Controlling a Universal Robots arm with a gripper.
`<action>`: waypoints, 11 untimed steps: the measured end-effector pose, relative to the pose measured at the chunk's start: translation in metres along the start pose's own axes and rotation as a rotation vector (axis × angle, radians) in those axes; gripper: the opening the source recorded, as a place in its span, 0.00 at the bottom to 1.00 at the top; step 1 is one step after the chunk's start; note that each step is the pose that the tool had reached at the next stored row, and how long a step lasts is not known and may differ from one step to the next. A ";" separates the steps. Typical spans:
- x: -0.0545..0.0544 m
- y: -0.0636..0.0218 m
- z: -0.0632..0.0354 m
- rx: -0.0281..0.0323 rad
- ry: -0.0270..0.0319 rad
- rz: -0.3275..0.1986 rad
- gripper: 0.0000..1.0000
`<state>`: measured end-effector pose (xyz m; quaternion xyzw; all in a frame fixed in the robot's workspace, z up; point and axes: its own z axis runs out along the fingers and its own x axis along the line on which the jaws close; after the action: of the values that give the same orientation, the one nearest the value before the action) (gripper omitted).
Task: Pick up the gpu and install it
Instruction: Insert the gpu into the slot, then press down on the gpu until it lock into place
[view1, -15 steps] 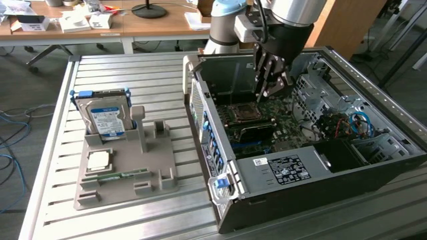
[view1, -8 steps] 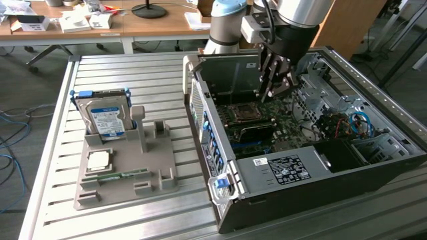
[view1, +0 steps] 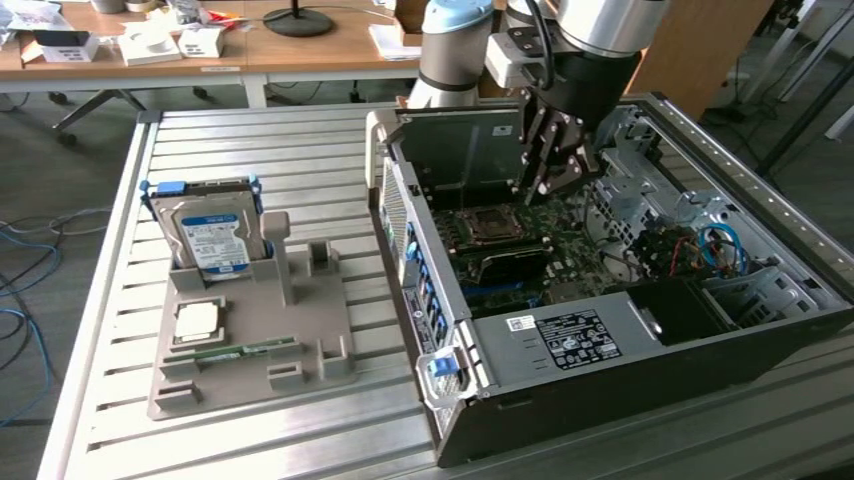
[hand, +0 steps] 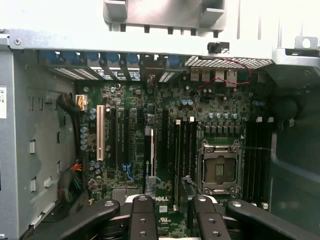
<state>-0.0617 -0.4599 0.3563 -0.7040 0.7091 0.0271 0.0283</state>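
Slatted metal table (view1: 267, 150). On the exterior view's left of the open computer case (view1: 561, 345) stands a grey holder (view1: 254, 350) with a hard drive (view1: 211, 232). Over the case's motherboard (hand: 125, 100) hangs the gripper (view1: 545, 180) (hand: 174, 215), fingers (hand: 142, 217) apart. Close to it is the gpu (view1: 571, 175) (hand: 148, 160), edge-on, thin, dark with a pale strip. Whether it is seated is hard to tell. Case walls crowd it.

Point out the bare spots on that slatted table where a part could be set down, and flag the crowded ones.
Bare: the slatted table behind the hard drive, and the strip along the exterior view's left of the grey fixture. A narrow lane runs between fixture and computer case. Crowded: inside the case, where the pincer hangs over the motherboard.
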 end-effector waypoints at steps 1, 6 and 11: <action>0.000 0.0000 0.0000 0.0000 0.0000 0.000 0.34; 0.000 0.0000 0.0000 0.0000 -0.0001 0.000 0.34; 0.000 0.0000 0.0000 0.0000 0.0000 0.000 0.34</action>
<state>-0.0617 -0.4599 0.3563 -0.7040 0.7091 0.0271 0.0283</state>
